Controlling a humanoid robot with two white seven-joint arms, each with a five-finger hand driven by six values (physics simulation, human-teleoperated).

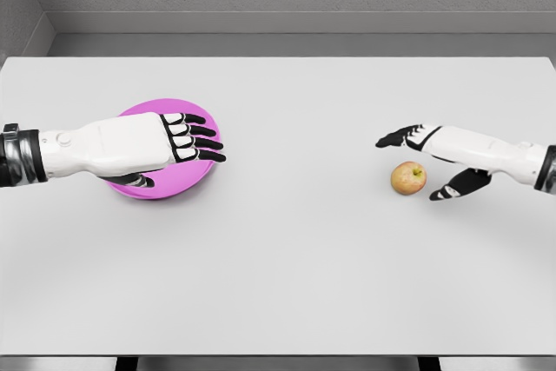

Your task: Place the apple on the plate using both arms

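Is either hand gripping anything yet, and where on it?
Nothing is held. The right hand is open around the apple; the left hand hovers open over the plate.

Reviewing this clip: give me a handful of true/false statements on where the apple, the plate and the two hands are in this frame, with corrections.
1. The apple lies on the table, not on the plate. True.
2. The plate is green. False: it is pink-purple.
3. The left hand is over the plate with its fingers stretched out. True.
4. The right hand has the apple lifted off the table. False: its fingers are spread around the apple, which sits on the table; no grasp is visible.
5. The apple sits to the left of the plate. False: it is on the right side, well apart from the plate.
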